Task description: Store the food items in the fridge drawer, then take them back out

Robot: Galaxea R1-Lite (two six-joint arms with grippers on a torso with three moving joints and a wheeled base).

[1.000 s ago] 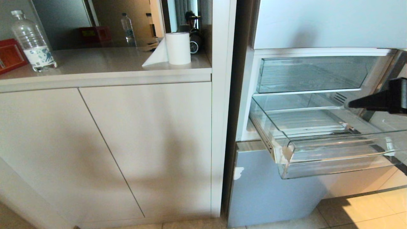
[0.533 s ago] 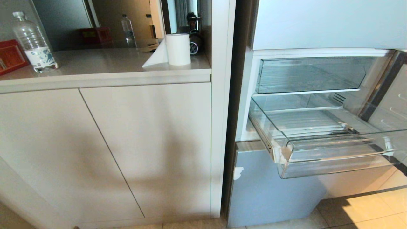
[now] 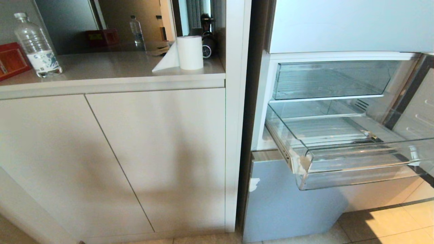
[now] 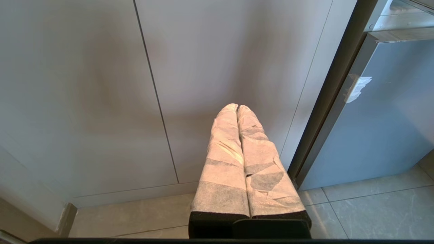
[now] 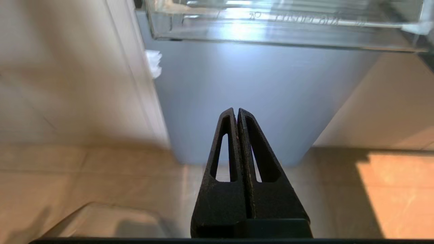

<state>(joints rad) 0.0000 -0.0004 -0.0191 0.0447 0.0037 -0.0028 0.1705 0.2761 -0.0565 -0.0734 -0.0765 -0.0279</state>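
The fridge drawer (image 3: 356,166), clear plastic with a ribbed floor, stands pulled out of the open fridge on the right, and nothing lies in it. Its front lip (image 5: 271,28) shows above my right gripper (image 5: 236,112), which is shut with nothing in it, low near the floor before the blue-grey lower fridge panel (image 5: 254,98). My left gripper (image 4: 236,107), fingers wrapped in white tape, is shut and empty, hanging low in front of the cabinet doors. Neither arm shows in the head view. The food items are out of view.
A shallower clear drawer (image 3: 329,79) sits pushed in above the open one. Left of the fridge stands a beige cabinet (image 3: 112,156); on its counter are a paper towel roll (image 3: 190,52), a water bottle (image 3: 35,45) and a red box (image 3: 10,60). Tiled floor (image 5: 84,176) lies below.
My right gripper, at the right edge of the head view beside the open drawer a second ago, has dropped out of that view. The drawer and the counter items have not moved.
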